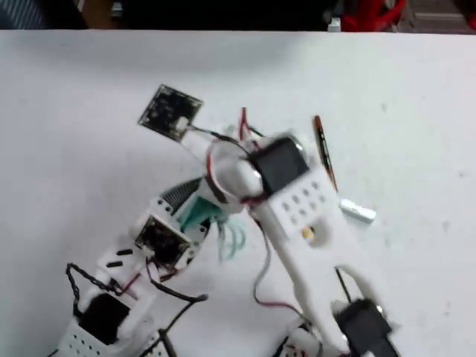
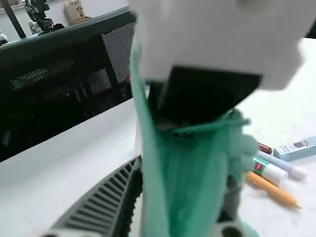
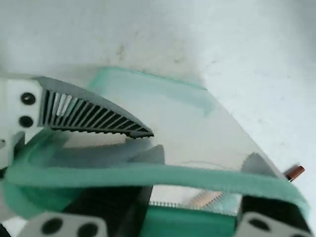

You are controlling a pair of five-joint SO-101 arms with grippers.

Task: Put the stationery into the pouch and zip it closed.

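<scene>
While the pouch is between the two arms over the worktop, a pen and a small white block lie outside it.

From the left wrist, the left gripper seems to pinch the green pouch edge in its jaws, and more pens lie nearby.

From the right wrist, the pouch mouth is wide open. How the right gripper holds its jaws, nobody can tell. Filling and zipping look not yet done.

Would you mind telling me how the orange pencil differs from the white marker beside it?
The orange pencil is slim and ends in a pointed tip; the white marker is thicker with a blunt end. The pencil is plain orange, while the marker carries a red and green band. Both lie flat on the table, side by side.
</scene>
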